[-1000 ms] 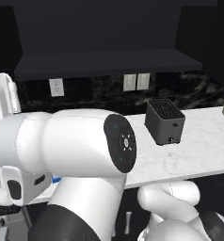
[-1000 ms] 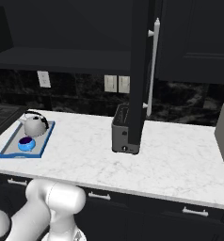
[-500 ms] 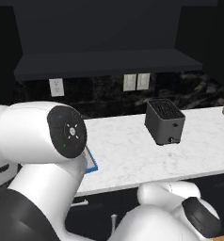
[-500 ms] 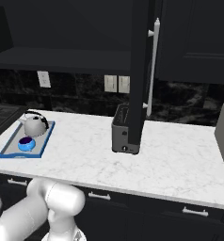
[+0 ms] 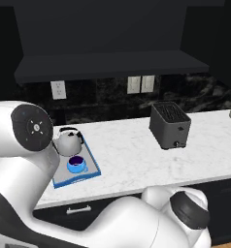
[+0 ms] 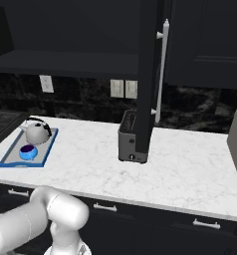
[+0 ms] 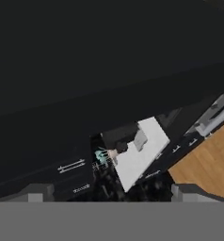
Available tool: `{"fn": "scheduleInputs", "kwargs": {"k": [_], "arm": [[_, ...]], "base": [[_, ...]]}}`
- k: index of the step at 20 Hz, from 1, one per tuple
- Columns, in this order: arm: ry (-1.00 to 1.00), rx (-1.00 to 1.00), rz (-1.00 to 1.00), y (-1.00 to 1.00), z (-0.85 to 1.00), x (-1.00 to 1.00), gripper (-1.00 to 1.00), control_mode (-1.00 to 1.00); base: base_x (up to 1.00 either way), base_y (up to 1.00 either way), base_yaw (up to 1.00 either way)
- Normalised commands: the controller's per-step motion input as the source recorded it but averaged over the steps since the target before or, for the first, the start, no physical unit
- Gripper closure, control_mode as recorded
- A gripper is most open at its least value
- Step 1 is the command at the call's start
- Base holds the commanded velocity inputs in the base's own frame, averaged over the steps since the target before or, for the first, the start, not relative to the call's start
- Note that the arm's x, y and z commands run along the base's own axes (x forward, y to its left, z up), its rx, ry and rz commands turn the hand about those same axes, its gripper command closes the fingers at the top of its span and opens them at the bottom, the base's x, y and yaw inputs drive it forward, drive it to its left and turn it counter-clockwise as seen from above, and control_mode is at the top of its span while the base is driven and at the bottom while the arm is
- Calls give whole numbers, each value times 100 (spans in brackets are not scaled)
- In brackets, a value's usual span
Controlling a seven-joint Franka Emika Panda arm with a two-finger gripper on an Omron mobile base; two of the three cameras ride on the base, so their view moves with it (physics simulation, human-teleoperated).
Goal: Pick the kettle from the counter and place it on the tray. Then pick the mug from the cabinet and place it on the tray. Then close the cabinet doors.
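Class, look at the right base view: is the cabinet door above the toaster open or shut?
Open. The cabinet door stands edge-on, jutting out over the toaster, its silver handle facing sideways.

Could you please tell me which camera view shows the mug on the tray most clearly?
The left base view: the mug sits close and unobstructed on the tray, in front of the kettle. The right base view shows it smaller, far left. The hand view is too dark and tilted to make it out.

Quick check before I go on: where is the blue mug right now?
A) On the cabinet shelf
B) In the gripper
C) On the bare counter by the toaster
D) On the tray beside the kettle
D: the mug sits on the tray just in front of the kettle, seen from both base views.
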Motion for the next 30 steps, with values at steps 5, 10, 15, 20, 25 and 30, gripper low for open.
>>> {"fn": "scheduleInputs", "kwargs": {"k": [5, 10, 15, 20, 25, 30], "arm": [[0, -2, 0, 16, -30, 43, -100, -100], [0, -4, -13, -29, -3, 14, -100, -100], [0, 0, -27, -48, 0, 21, -100, -100], [0, 0, -35, -52, 4, 27, -100, -100], [0, 0, -38, -66, 8, 25, -100, -100], [3, 0, -38, -76, 7, 18, -100, -100]], "base": [[0, 0, 0], [0, 0, 0], [0, 0, 0], [0, 0, 0], [0, 0, 0], [0, 0, 0]]}}
